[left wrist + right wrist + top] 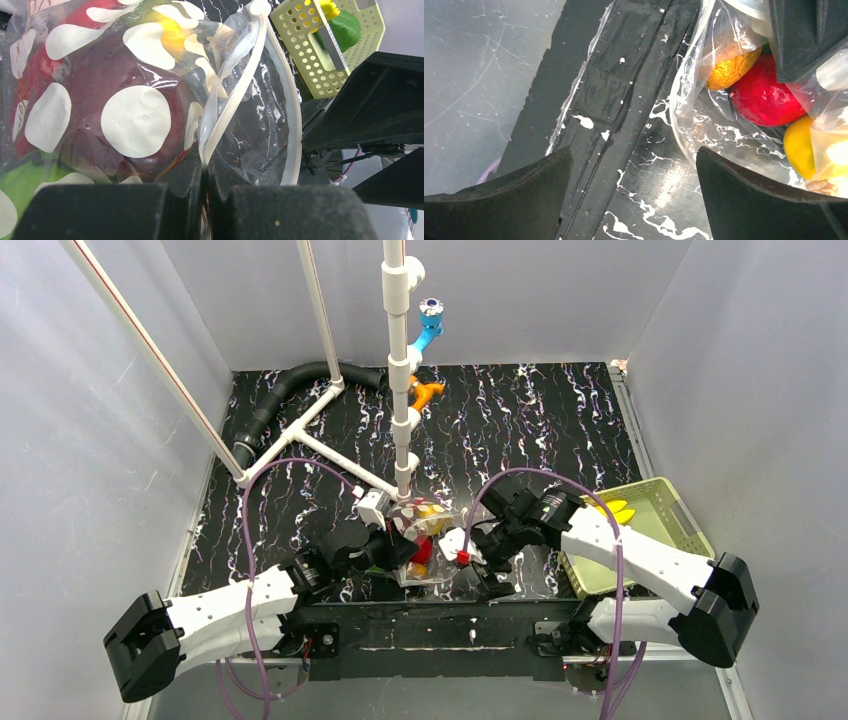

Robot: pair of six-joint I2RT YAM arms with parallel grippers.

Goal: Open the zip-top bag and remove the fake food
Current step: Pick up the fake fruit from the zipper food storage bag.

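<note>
The zip-top bag (428, 535) is a clear bag with whitish dots (135, 120), held above the dark table between the arms. My left gripper (206, 172) is shut on its white zip edge (240, 95); in the top view that gripper (403, 546) is at the bag's left side. Fake food shows through the plastic: a red piece (764, 97), an orange one (729, 70) and a yellow one (799, 145). My right gripper (634, 165) is open over bare table, its right finger (749, 195) against the bag's loose lip. From above, the right gripper (485, 562) is just right of the bag.
A pale yellow-green mesh basket (660, 502) at the right holds yellow and green pieces (347, 27). A white pipe post (402, 390) stands just behind the bag, with orange and blue fittings (425, 390). A black hose (285, 390) lies at the back left.
</note>
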